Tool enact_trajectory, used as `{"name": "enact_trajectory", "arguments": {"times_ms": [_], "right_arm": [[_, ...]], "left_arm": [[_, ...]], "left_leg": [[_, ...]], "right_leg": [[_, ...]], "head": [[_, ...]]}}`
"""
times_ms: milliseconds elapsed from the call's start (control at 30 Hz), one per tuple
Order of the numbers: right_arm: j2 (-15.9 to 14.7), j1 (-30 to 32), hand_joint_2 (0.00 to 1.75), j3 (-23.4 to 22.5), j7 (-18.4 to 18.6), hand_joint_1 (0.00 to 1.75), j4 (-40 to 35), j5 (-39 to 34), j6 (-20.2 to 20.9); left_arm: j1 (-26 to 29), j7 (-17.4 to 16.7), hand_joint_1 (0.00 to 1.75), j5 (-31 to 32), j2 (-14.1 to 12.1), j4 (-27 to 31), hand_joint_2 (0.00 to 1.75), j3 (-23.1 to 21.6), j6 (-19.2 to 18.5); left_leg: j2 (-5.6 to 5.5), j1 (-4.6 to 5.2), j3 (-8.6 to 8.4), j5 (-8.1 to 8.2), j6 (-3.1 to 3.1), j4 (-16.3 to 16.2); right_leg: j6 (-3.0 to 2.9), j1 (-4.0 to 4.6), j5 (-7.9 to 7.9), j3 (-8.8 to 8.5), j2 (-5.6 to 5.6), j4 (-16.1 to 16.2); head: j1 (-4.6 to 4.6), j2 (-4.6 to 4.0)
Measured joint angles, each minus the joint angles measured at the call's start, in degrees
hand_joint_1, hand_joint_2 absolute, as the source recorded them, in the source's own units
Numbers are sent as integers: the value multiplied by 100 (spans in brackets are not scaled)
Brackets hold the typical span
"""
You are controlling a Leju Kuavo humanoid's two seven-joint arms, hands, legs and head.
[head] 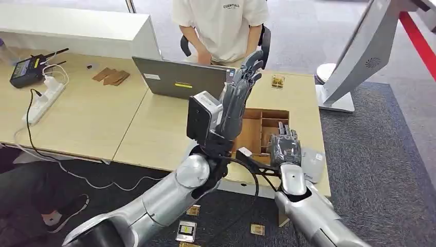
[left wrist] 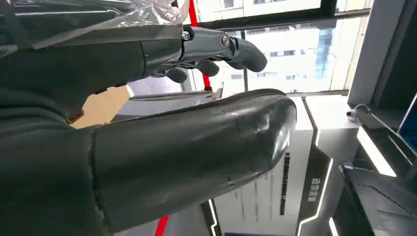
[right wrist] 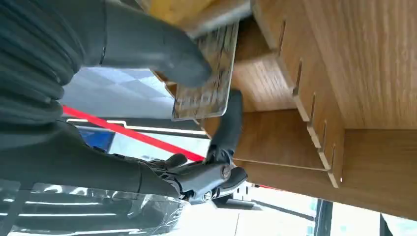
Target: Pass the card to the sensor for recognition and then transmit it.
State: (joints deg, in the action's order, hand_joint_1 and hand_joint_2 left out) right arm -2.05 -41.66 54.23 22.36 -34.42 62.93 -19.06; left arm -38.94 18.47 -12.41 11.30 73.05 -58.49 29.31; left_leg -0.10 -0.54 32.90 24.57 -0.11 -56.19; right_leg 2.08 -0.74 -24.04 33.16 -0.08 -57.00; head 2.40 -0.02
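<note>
Card [right wrist: 204, 73] partly behind R thumb [right wrist: 147, 46]

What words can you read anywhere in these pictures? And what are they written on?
"ESSENTIALS": on the chest of the person's cream T-shirt.
Card held in the right hand: it has print, too blurred and turned to read.
Yellow sticker on the laptop lid: too small to read.
White panel in the left wrist view: lines of print, too blurred to read.
Cards on the floor: print too small to read.
</note>
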Motion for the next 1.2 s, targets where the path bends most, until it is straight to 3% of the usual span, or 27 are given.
{"name": "enact_trajectory", "arguments": {"times_ms": [867,900,933,967,1000,1200], "right_arm": [[33,-98,175,2,-70,0,11,15,-125],[33,-99,175,2,-79,24,11,15,-125],[37,-100,175,2,-81,112,11,15,-120],[39,-101,175,2,-81,155,13,13,-118],[42,-97,175,4,-83,175,22,7,-105],[48,-83,175,31,-138,175,96,-22,31]], "left_arm": [[25,-83,0,92,-2,-4,0,4,-72],[27,-85,0,98,0,-4,0,2,-77],[29,-85,0,103,0,-4,0,2,-76],[32,-87,0,105,0,-4,0,2,-77],[35,-87,0,109,0,-4,0,2,-77],[48,-85,0,111,0,-11,0,-4,-79]], "left_leg": [[1,0,-7,0,0,0],[2,0,-8,0,0,0],[2,0,-8,0,0,0],[2,0,-8,0,0,0],[2,0,-8,0,0,0],[1,0,-5,0,0,0]], "right_leg": [[0,0,0,-6,0,0],[0,0,0,-6,0,0],[0,0,0,-6,0,0],[0,0,0,-6,0,0],[0,0,0,-6,0,0],[0,0,0,-5,0,0]], "head": [[0,0],[0,0],[0,0],[0,0],[0,0],[0,0]]}}
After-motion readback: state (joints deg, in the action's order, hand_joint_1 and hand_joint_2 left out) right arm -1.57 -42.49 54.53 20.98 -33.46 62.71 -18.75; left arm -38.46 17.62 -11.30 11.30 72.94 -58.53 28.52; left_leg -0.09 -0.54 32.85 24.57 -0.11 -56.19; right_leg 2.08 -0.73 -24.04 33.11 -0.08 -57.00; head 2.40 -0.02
